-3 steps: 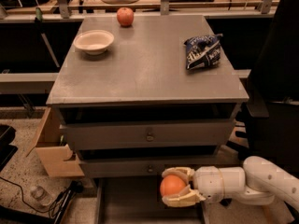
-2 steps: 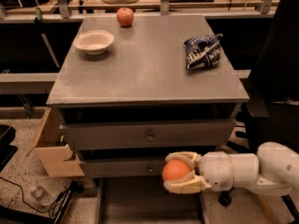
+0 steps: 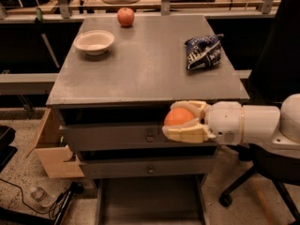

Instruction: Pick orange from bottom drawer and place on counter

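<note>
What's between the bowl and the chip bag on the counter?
Only bare counter between bowl and chip bag, in the camera view. The gripper, shut on the orange, hangs before the top drawer.

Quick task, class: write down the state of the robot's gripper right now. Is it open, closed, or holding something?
Gripper: shut on the orange, held in front of the cabinet just below the counter edge.

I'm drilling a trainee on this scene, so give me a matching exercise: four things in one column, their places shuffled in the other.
1 orange
2 apple
3 bowl
4 chip bag

A far edge of the counter
B counter's right side
C held in the gripper, in front of the top drawer
D counter's left side, nearer the camera than the apple

Pairs: 1-C, 2-A, 3-D, 4-B
</note>
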Controlling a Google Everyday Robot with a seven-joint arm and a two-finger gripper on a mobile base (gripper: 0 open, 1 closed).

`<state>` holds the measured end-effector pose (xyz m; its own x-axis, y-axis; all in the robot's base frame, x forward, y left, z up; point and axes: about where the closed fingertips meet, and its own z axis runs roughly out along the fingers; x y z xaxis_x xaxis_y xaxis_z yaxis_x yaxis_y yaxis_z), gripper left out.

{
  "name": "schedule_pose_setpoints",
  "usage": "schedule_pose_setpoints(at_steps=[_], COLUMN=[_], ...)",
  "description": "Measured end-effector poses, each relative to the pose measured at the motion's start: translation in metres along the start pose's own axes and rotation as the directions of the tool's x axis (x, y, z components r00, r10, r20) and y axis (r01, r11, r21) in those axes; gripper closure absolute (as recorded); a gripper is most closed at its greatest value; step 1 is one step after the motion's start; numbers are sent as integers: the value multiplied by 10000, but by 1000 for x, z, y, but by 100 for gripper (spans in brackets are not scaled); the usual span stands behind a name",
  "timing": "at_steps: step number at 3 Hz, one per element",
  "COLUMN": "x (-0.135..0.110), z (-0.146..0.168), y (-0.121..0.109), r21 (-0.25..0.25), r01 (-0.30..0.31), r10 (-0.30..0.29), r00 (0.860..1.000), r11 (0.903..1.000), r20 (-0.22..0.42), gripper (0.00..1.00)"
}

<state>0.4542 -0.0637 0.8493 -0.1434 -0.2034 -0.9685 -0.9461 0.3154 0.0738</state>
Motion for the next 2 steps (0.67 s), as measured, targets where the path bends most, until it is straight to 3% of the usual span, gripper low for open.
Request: schedule_pose_setpoints(at_steps=[1, 2], x=[-41, -50], z=[6, 17], y=[-21, -31], r21=[882, 993], r01=[411, 450], r10=[-461, -488], r00=[9973, 9982], r11=[9953, 9940], r20=[564, 362], gripper=[100, 100])
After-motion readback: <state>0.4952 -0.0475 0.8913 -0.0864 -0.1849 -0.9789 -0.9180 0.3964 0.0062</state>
